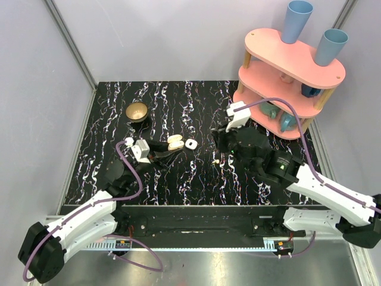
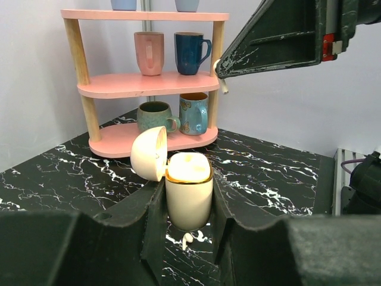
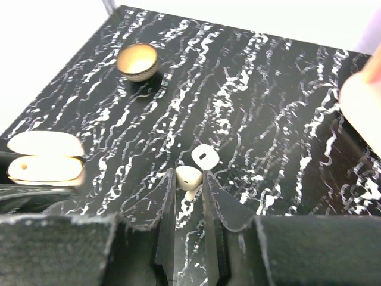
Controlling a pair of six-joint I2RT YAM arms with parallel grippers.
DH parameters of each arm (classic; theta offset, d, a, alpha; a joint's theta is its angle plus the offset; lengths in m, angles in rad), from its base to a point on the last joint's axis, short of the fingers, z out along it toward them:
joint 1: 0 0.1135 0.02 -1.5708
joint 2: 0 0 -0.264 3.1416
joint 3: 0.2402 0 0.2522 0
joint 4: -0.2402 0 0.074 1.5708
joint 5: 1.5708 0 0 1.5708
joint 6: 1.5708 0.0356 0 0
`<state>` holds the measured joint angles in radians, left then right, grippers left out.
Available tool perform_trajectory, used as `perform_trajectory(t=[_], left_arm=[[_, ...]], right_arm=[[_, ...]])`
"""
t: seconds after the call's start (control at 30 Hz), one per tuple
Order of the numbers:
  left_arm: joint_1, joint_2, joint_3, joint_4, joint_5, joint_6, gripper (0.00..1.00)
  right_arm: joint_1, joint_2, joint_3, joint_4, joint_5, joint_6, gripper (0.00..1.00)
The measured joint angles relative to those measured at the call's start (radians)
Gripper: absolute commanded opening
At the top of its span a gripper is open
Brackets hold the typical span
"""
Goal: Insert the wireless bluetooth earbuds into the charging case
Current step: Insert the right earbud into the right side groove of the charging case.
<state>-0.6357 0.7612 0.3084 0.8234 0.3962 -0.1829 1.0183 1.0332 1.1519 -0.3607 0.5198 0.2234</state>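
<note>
The left gripper was clamped on the cream case, which stood upright between its fingers. The lid was swung open toward 9 o'clock in the left wrist view. Below the cream case, on the table, lay one earbud.

From above, the cream case sat just left of the table's centre. A white case was close at its 3 o'clock, though whether the two touched was hard to tell from there.

The right gripper had its fingers pressed together on another earbud, stem pointing down. From above, this pinched one was at about 2 o'clock of the white case. It seemed to hang a little above the table, going by the left wrist view.

A bowl stood at 10 o'clock on the table. A pink shelf with mugs stood at 2 o'clock, well apart from both cases.
</note>
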Motion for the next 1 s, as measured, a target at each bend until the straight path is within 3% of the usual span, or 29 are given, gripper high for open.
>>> perform_trajectory(t=[0.3,1.0], left_arm=[[0.0,0.008,-0.001,0.048,0.013,-0.01,0.0],[0.0,0.008,-0.018,0.092,0.019,-0.01,0.0]], right_arm=[[0.18,0.153,0.042,0.177,0.101,-0.053,0.0],[0.282,0.21,0.065,0.344,0.15,-0.082,0.0]])
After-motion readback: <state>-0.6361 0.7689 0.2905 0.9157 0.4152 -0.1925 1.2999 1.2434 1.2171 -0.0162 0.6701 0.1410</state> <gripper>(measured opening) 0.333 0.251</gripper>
